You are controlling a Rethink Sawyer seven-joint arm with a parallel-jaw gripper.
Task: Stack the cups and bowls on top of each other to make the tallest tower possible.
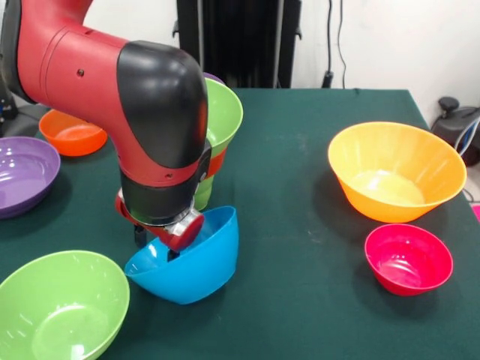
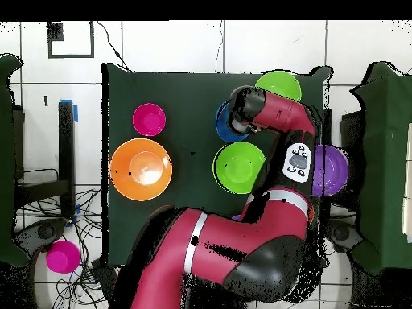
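My gripper [image 1: 155,244] is open around the far-left rim of the blue bowl [image 1: 196,264], with one finger outside and one inside. The bowl rests tilted on the green cloth. Just behind my wrist stands the tower: a lime-green bowl [image 1: 223,112] on an orange-red bowl [image 1: 217,162] on the light-green cup [image 1: 202,192]. A purple rim [image 1: 214,77] peeks out behind it. In the overhead view the tower's green top [image 2: 239,165] lies beside the arm, and the blue bowl [image 2: 220,122] is half hidden under the wrist.
A large orange bowl [image 1: 396,171] and a small pink-red bowl [image 1: 409,259] sit to the right. A lime-green bowl [image 1: 60,307], a purple bowl [image 1: 22,174] and a small orange-red bowl [image 1: 73,133] sit to the left.
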